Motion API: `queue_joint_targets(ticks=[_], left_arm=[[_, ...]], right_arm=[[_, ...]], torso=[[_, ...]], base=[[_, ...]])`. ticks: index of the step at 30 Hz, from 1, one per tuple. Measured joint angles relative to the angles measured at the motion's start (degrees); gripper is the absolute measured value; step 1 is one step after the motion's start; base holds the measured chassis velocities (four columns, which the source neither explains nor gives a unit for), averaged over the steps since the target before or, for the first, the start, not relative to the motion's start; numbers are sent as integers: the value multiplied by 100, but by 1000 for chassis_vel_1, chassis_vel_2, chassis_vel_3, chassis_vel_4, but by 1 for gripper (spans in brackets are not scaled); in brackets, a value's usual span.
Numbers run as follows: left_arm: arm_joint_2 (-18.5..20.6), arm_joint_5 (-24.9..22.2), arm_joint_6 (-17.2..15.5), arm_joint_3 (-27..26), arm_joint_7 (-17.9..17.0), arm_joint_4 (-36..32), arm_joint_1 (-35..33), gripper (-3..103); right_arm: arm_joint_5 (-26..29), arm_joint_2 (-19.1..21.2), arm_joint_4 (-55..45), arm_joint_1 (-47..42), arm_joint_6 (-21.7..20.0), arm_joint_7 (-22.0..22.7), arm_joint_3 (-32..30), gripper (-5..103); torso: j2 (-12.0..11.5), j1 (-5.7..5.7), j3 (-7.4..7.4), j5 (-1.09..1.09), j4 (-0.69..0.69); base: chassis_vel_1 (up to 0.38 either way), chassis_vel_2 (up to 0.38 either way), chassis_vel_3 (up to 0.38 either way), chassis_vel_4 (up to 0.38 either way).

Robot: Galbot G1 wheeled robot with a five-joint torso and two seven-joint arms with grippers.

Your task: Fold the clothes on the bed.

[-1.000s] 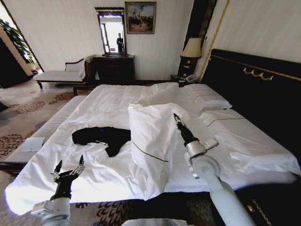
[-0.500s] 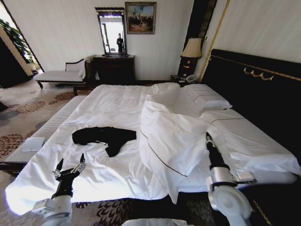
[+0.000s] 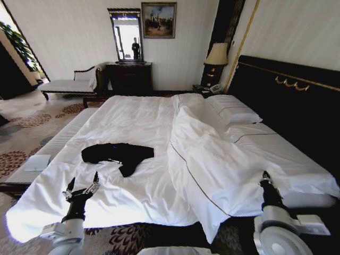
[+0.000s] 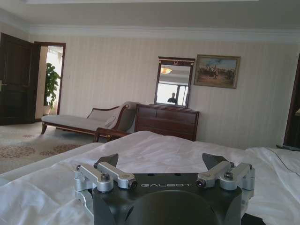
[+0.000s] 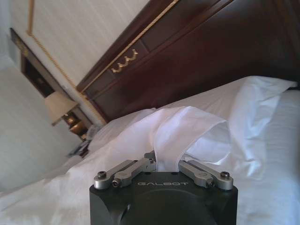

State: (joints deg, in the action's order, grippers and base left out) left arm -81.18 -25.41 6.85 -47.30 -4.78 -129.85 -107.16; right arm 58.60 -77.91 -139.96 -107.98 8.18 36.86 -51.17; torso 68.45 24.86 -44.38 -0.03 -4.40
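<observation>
The clothes, one black T-shirt [image 3: 118, 154], lie crumpled on the white sheet of the bed [image 3: 133, 114], left of the middle. My right gripper [image 3: 265, 177] is low at the bed's right edge, near the dark headboard. It is shut on a fold of the white duvet [image 3: 212, 159], and the pinched cloth rises between its fingers [image 5: 164, 161] in the right wrist view. The duvet lies heaped over the bed's right half, apart from the shirt. At the near left corner of the bed my left gripper [image 3: 82, 186] is open and holds nothing; its fingers [image 4: 111, 165] are spread.
Pillows [image 3: 234, 109] lie against the tall dark headboard [image 3: 287, 101]. A lamp [image 3: 216, 54] stands on the far nightstand. A dresser [image 3: 129, 77] with a mirror and a chaise [image 3: 66, 84] line the far wall. A long white bench [image 3: 48, 149] runs along the bed's left side.
My right gripper has swung right and down toward the headboard side, dragging the duvet off the middle of the bed. The shirt stays put. The left gripper has barely moved.
</observation>
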Motion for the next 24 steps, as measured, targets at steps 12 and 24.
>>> queue_joint_targets(ticks=[12,24], left_arm=[[15,-40,15,66,-18,236,137,100],[-51,-3,16,192,-23,304,207,100]], right_arm=[[-786,-196,760,-807,572,478,-410,1],[-799,-75,2174,-670,677,707,-378,1]], torso=[[-1,1,0,0,-1],[-1,1,-1,1,4]], base=[[0,0,0,0],[0,0,0,0]])
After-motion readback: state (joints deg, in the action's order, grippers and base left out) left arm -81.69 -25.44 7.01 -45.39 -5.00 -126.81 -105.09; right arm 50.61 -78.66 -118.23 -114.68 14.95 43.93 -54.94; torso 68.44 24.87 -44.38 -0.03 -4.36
